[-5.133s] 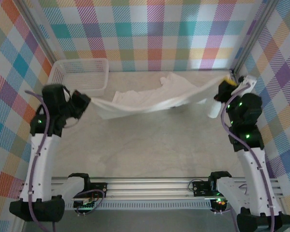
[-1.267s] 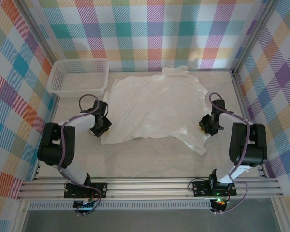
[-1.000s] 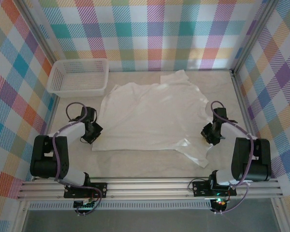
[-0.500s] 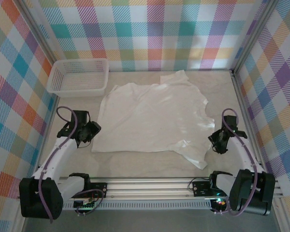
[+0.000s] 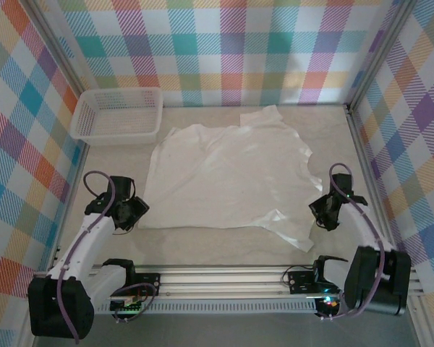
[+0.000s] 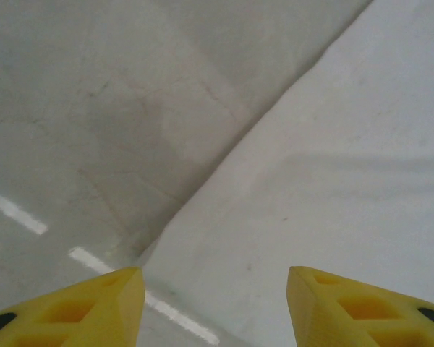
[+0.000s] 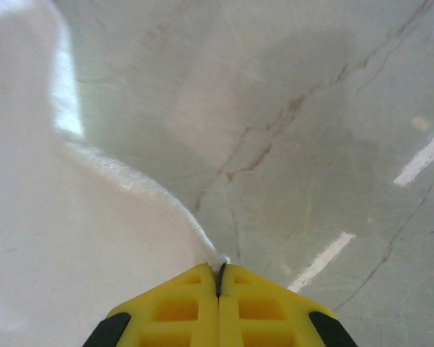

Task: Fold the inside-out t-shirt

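Pale, veined tabletop [image 5: 202,256]. A white t-shirt [image 5: 228,173] lies spread flat at its centre; a white mesh basket [image 5: 116,131] stands in the far left corner, near the shirt.

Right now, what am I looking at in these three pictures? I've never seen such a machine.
Two robot arms stand at the near edge of the table, each ending in a two-finger gripper. The wide picture looks down from above; the other two come from wrist cameras, so the yellow wedges are fingers. A white t-shirt lies flat on the table, a white mesh basket at the far left corner. The left gripper is open over the shirt's edge, holding nothing. The right gripper is shut at the shirt's other side; whether it pinches cloth is unclear.
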